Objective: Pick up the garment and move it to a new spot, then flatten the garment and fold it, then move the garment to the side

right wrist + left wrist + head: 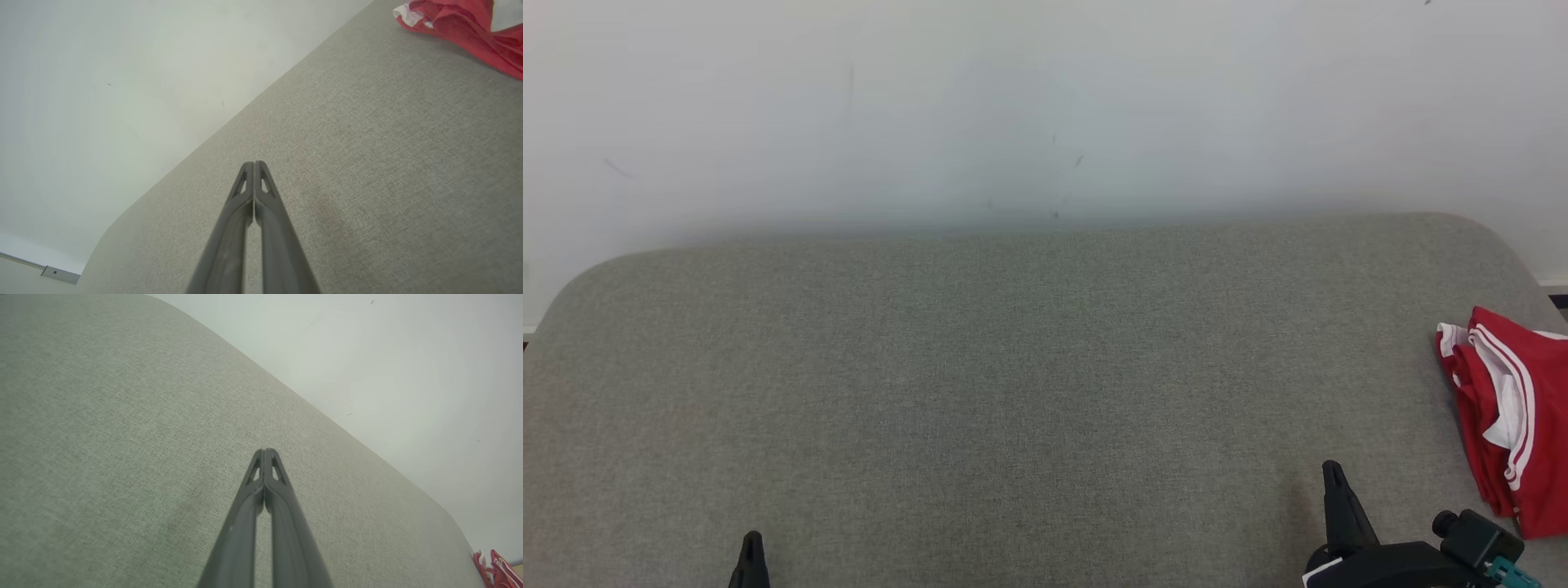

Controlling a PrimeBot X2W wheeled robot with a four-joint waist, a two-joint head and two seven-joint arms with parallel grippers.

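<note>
At the right edge of the grey cushion, you will find the red garment folded. Your left gripper and right gripper hang over its near edge, both jaws pressed together, empty

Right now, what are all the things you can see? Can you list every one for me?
garment: one, red with white stripes, folded at the right edge of the surface
surface: one, grey fabric with rounded far corners, spread across the lower half of the head view
wall: one, white with a few small dark marks, behind the surface
left end effector: one, dark, shut, at the lower left, over bare fabric
right end effector: one, dark, shut, at the lower right, near the garment but not touching it
</note>
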